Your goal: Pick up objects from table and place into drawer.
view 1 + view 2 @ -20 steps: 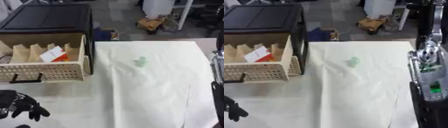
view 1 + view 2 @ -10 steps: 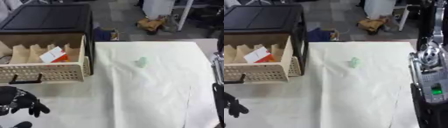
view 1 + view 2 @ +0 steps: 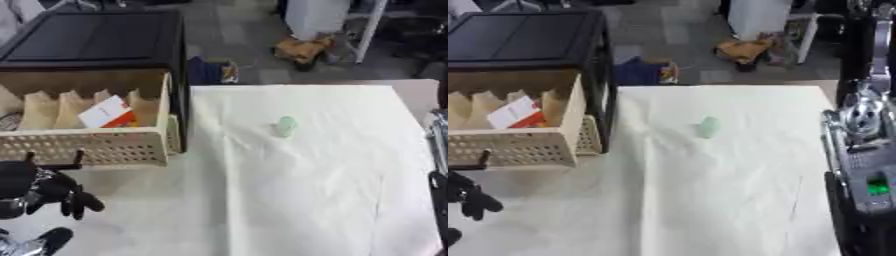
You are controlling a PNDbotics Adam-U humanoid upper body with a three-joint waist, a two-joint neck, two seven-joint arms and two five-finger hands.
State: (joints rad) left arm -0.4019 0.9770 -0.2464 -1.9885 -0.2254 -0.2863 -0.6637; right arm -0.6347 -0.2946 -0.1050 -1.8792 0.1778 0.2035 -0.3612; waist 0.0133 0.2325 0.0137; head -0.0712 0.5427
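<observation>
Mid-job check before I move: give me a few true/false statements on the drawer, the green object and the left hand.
1. The drawer is pulled open. True.
2. The small green object already lies in the drawer. False: it sits on the white cloth, well to the drawer's right.
3. The left hand holds the green object. False: its fingers are curled on nothing, just below the drawer's front.
4. A white and orange packet stands among the drawer's dividers. True.
5. The black handle sits on the drawer's front. True.
</observation>
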